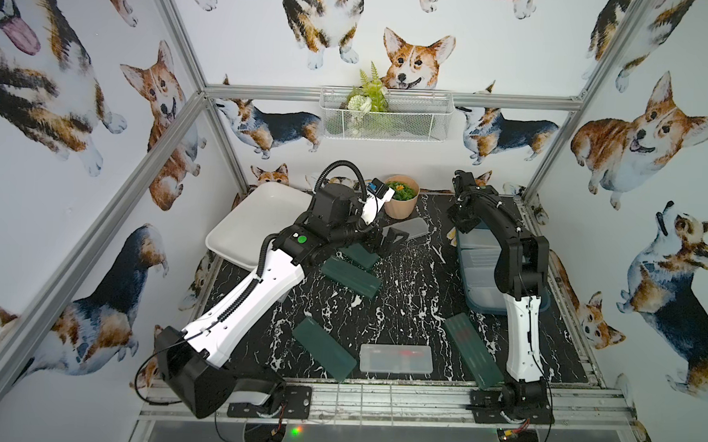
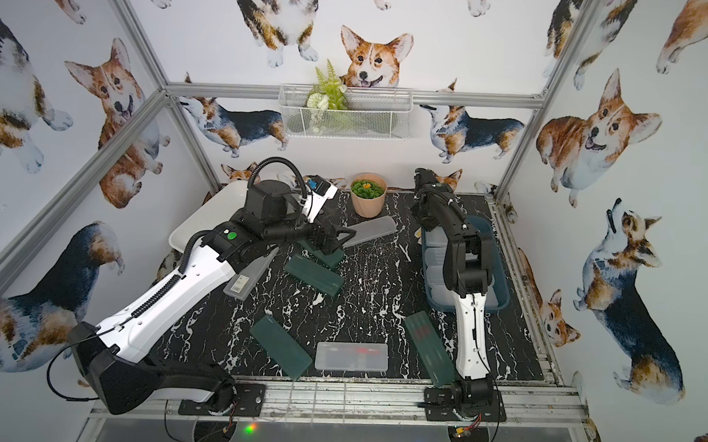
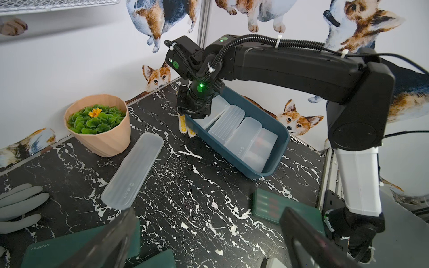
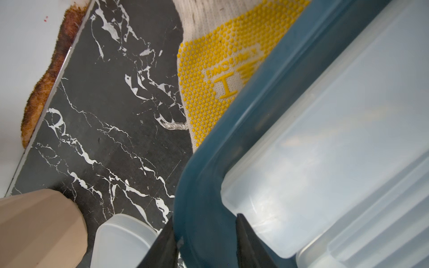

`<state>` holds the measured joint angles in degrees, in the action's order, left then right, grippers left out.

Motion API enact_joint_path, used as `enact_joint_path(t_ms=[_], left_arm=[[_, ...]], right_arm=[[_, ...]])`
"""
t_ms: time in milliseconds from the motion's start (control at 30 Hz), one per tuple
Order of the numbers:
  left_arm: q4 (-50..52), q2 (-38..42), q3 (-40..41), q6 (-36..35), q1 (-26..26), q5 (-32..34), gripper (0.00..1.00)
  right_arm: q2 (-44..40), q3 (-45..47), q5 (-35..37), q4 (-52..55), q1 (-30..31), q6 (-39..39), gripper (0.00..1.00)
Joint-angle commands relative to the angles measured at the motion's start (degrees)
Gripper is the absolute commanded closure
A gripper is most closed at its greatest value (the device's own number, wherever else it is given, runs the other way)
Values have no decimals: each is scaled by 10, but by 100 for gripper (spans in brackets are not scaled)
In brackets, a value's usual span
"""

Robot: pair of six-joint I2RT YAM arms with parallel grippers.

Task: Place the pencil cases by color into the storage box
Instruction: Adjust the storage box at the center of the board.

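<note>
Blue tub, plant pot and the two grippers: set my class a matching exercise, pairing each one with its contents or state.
Column one
1. blue tub
2. plant pot
3. left gripper
4. right gripper

Column two
A. open, near green cases
B. holds an orange flower
C. shut on a rim
D. holds clear cases

Pairs: 1-D, 2-B, 3-A, 4-C

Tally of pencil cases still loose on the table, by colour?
Dark green cases: 4
Frosted clear cases: 3
Total: 7
Those already in the teal tub are not counted.
</note>
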<state>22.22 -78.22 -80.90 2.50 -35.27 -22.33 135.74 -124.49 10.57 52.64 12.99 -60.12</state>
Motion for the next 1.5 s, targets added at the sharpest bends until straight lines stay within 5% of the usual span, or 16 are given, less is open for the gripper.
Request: enact_joint_path(t_ms=[0, 267, 500, 833, 1467], left_arm=[[-22, 6, 6, 3, 3, 0, 0], [-30, 14, 17, 7, 6, 3, 0], [-31, 15, 19, 7, 10, 3, 0], [-33, 16, 16, 21, 21, 3, 0], [-41, 23, -14, 146, 116, 10, 0]], right_arm=[[15, -26, 7, 25, 0, 12, 70], [22, -37, -7, 35, 4, 95, 87], [24, -39, -43, 43, 6, 258, 97], [-22, 15, -39, 21, 28, 435, 100], [-190, 213, 13, -71, 107, 568, 100]])
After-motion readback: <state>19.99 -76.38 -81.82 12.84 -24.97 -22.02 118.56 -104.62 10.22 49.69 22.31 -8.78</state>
